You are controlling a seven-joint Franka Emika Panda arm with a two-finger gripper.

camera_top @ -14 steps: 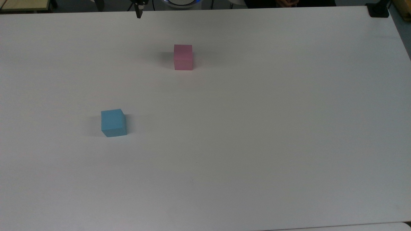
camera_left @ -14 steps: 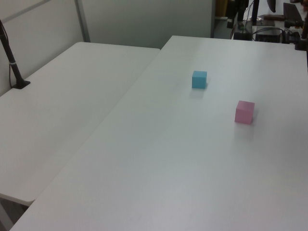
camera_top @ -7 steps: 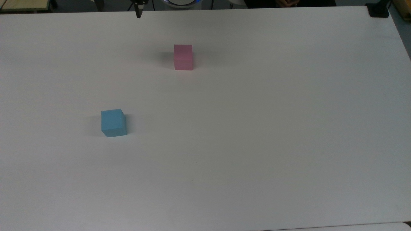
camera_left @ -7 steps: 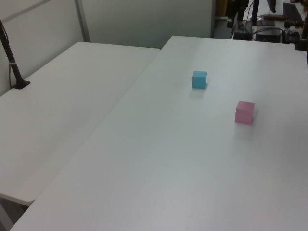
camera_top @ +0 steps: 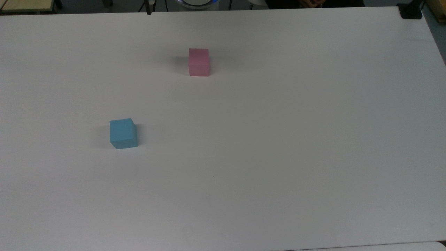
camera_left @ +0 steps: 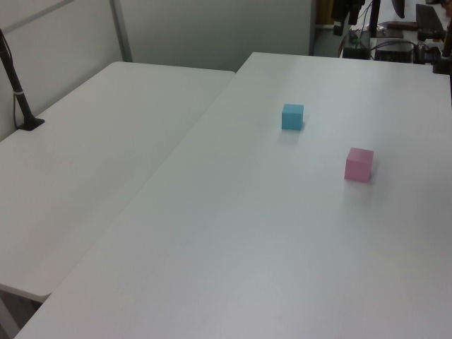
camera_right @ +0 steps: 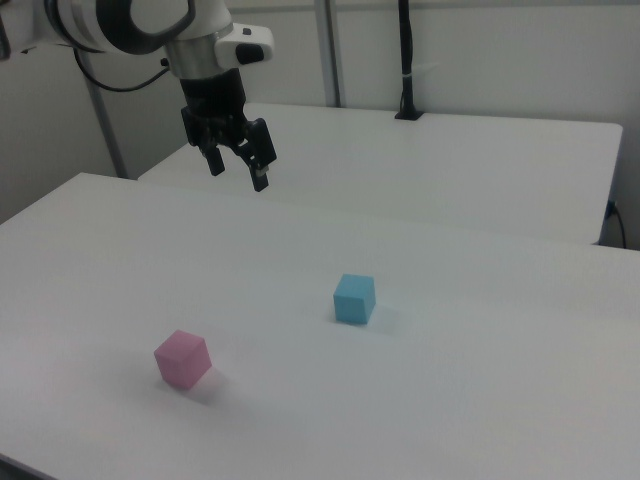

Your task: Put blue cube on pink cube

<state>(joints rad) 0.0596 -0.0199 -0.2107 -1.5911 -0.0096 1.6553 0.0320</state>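
Note:
The blue cube (camera_top: pixel 122 133) rests on the white table (camera_top: pixel 278 139), toward the top view's left. The pink cube (camera_top: pixel 199 62) stands apart from it, nearer the far edge. In the right view the blue cube (camera_right: pixel 354 298) lies right of the pink cube (camera_right: pixel 182 358). My gripper (camera_right: pixel 238 172) hangs high above the table behind both cubes, open, with nothing between its fingers. Two dark fingertips poke in at the top view's upper edge. The left view has the blue cube (camera_left: pixel 292 116) beyond the pink cube (camera_left: pixel 359 164).
A second white table (camera_left: pixel 92 141) adjoins on the left view's left, with a black clamped post (camera_left: pixel 21 106) on it. A black clamp (camera_top: pixel 411 10) sits at the top view's upper right corner. A person's hands (camera_top: pixel 310 2) show past the far edge.
In the top view the gripper's fingertips have drawn back toward the upper edge, so less of them shows. Both cubes stay where they were.

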